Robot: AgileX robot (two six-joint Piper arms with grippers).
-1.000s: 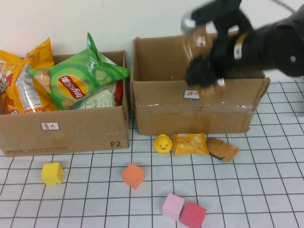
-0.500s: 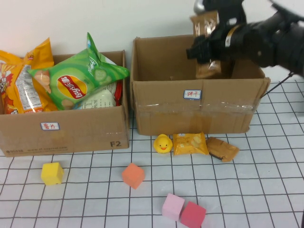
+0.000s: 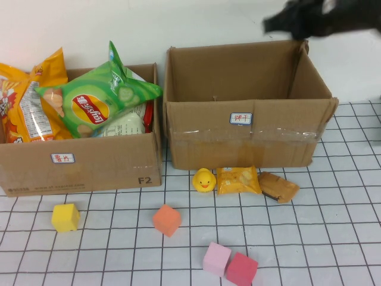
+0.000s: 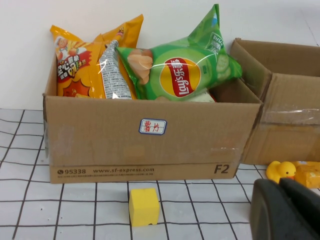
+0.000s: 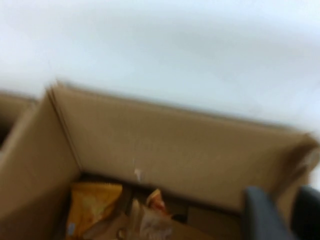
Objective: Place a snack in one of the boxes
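Plainly, we judge the drop to be done: the right gripper (image 5: 279,196) hangs high over the back of the right box (image 3: 250,146), its fingers (image 5: 257,212) closing with nothing between them, and its wrist view looks down on a yellow packet (image 5: 92,205) and a crumpled brown one (image 5: 150,220) lying on the box floor. So a snack sits inside the box. What we think the next move calls for is a clean lift away over the tall back wall without catching a flap, or, if more is wanted, a reach down to the table in front, where a yellow pack (image 3: 238,180) and a brown pack (image 3: 278,186) lie just beside a duck (image 3: 204,180). The left gripper (image 4: 281,187) is held high in front of the left box (image 4: 150,135), pressed together and empty (parked, we would say). The boxes are plain corrugated card — matte, taped along the front, each with a small label. The packets look like thin crinkly film, light and flat, likely to slide. The green chip bag (image 3: 98,98) is glossy and puffed, heaped above its box's rim.
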